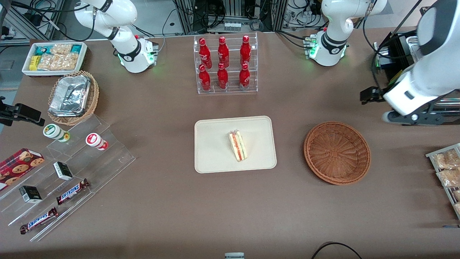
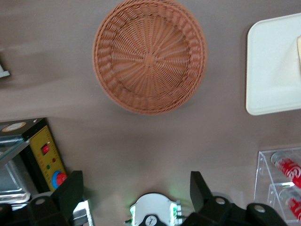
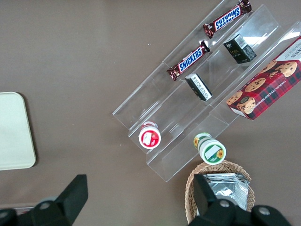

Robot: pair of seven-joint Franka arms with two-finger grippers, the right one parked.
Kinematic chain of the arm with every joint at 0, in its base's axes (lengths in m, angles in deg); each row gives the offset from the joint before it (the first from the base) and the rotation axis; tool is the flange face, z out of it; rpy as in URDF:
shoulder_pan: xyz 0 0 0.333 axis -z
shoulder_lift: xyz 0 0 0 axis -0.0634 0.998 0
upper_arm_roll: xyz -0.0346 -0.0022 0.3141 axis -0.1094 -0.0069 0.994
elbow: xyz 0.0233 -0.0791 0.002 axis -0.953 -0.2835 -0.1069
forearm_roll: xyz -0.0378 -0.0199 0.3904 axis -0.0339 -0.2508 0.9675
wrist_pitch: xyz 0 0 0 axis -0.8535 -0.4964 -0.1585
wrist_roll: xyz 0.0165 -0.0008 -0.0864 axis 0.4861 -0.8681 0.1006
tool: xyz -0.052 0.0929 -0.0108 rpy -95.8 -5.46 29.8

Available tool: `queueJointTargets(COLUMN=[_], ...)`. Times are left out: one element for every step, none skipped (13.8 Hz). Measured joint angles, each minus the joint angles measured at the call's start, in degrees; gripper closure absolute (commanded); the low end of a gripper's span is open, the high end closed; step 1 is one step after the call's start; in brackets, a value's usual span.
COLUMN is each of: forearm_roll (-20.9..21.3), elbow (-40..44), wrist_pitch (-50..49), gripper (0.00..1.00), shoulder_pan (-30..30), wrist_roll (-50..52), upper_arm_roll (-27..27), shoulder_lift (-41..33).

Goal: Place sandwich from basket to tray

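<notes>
The sandwich [image 1: 238, 145], a pale wedge with red and green stripes, lies on the cream tray [image 1: 215, 158] in the middle of the table. Beside the tray, toward the working arm's end, sits the reddish-brown wicker basket [image 1: 337, 153], with nothing in it. My left gripper [image 1: 371, 95] hangs high above the table, farther from the front camera than the basket and apart from it. In the left wrist view the gripper [image 2: 135, 188] is open with a white robot arm base showing between its fingers [image 2: 71, 187]; the basket [image 2: 149, 55] and the tray [image 2: 273, 70] show there too.
A clear rack of red bottles [image 1: 226, 64] stands farther from the front camera than the tray. Snack packets [image 1: 445, 169] lie at the working arm's end. At the parked arm's end are a foil-filled wicker basket [image 1: 73, 97], a white snack bin [image 1: 54, 57] and acrylic steps [image 1: 72, 172].
</notes>
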Motion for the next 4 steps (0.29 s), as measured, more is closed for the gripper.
queueJointTargets(forearm_roll=[-0.15,-0.26,-0.37,-0.45], elbow=[0.00,0.00,0.00,-0.01], wrist_pitch=[-0.86,-1.41,-1.57,-1.57], gripper=[0.00,0.00,0.00,0.00], shoulder_pan=[-0.01,-0.03,-0.04,-0.03], wrist_roll=[-1.74,-2.95,-3.51,-3.66], upper_arm_roll=[1.73,3.16,4.19,4.75], shoulder_lift=[-0.89,-1.68,-2.31,-2.66])
